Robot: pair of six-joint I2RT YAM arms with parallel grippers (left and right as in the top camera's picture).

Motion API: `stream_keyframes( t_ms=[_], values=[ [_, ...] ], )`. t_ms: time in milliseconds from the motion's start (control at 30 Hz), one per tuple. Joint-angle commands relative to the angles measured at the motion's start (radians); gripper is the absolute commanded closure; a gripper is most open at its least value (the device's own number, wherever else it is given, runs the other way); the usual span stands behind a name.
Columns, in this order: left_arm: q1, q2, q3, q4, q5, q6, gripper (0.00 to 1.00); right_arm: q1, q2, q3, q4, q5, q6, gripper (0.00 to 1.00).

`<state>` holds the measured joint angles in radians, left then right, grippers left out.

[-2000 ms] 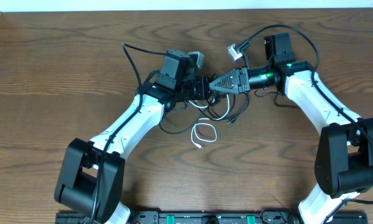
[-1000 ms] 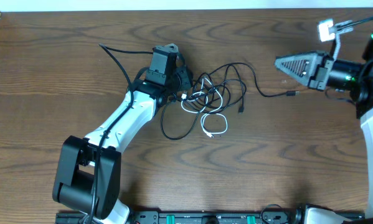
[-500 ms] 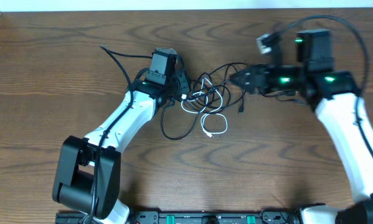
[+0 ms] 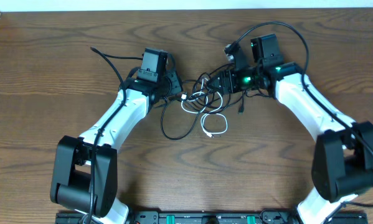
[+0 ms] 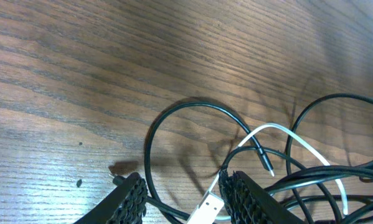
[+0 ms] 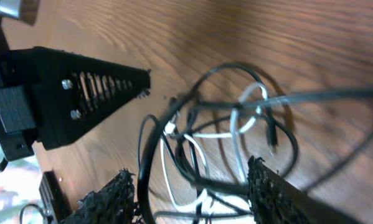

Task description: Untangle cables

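Cables (image 4: 206, 99), black and white ones, lie in one tangled bundle on the wooden table (image 4: 43, 50), between the two arms. A white loop (image 4: 215, 126) sticks out at the near side of the bundle. The left gripper (image 4: 175, 87) is at the left edge of the bundle. Its jaws stand partly open, with a white plug (image 5: 206, 208) and a black cord (image 5: 150, 143) between them and free room beside. The right gripper (image 4: 222, 79) is at the right edge, jaws wide apart around several cords, clamping nothing.
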<state>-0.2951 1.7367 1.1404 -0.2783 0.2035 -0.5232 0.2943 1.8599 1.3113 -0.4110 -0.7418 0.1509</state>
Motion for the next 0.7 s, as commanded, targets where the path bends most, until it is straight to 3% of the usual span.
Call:
stream_keyframes(
  t_ms=[0, 433, 533, 600, 633, 667],
  values=[
    [0.004, 0.006, -0.007, -0.003, -0.006, 0.013, 0.56, 0.011, 0.03, 0.002, 0.051, -0.129, -0.044, 0.45],
    [0.005, 0.006, -0.007, -0.008, -0.006, 0.017, 0.56, 0.018, 0.156, 0.001, 0.199, -0.413, -0.043, 0.59],
    [0.005, 0.006, -0.007, -0.01, -0.006, 0.017, 0.56, 0.014, 0.177, 0.001, 0.251, -0.536, -0.024, 0.69],
    [0.005, 0.006, -0.007, -0.01, -0.007, 0.017, 0.56, 0.01, 0.179, 0.001, 0.287, -0.583, 0.008, 0.85],
    [0.005, 0.006, -0.007, -0.01, -0.007, 0.017, 0.56, 0.007, 0.179, 0.002, 0.309, -0.601, 0.038, 0.99],
    [0.005, 0.006, -0.007, -0.01, -0.006, 0.017, 0.56, 0.002, 0.178, 0.002, 0.338, -0.626, 0.074, 0.99]
  ],
)
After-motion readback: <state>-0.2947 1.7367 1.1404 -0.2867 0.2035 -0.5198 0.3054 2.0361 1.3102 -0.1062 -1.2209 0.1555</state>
